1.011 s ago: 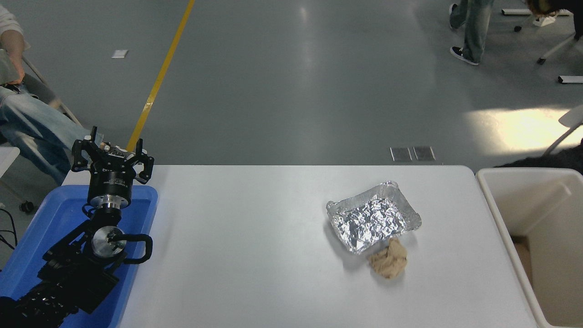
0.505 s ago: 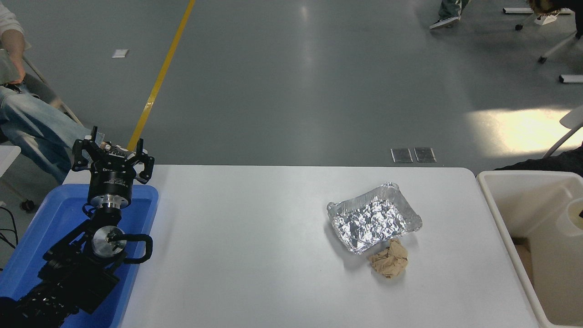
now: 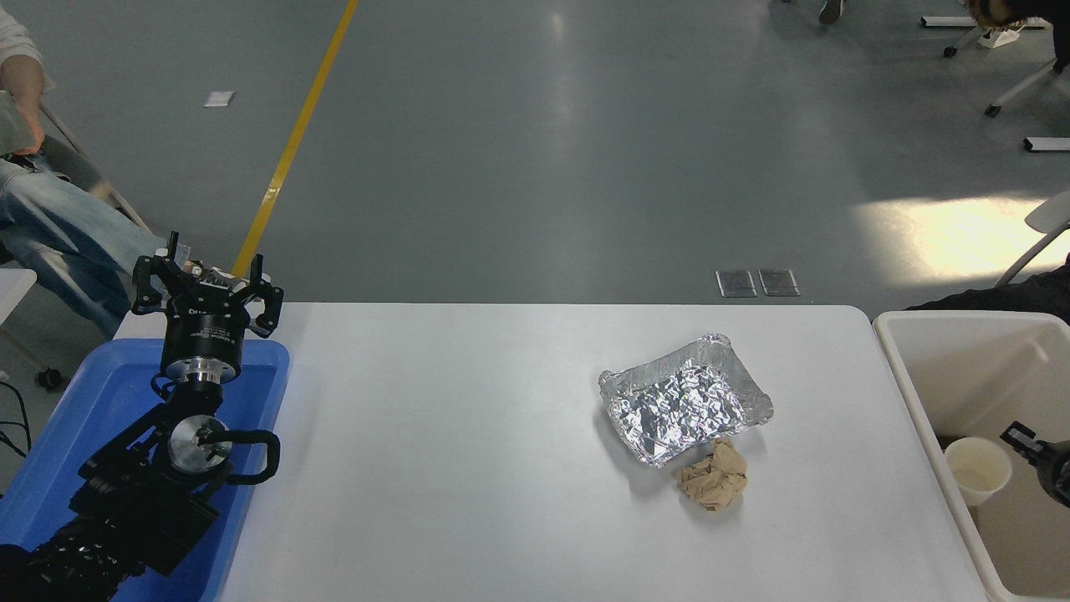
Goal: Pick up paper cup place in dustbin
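Observation:
The paper cup [image 3: 975, 468], small and cream-white, is upright with its mouth up, inside the outline of the dustbin [image 3: 919, 393], close to the bin's left wall. My right gripper [image 3: 1021, 441] comes in from the right edge over the bin and holds the cup at its right rim; only its tip shows. My left gripper [image 3: 206, 283] is parked open and empty over the blue tray [image 3: 100, 401] at the lower left.
A crinkled silver foil tray [image 3: 684, 400] and a crumpled brown paper wad [image 3: 713, 478] lie on the white table [image 3: 451, 468], right of centre. A seated person's legs [image 3: 58, 234] are at the far left.
The cup has moved down and left from the picture's right edge, deeper over the bin, and my right gripper has come into view with it. The left arm has not moved.

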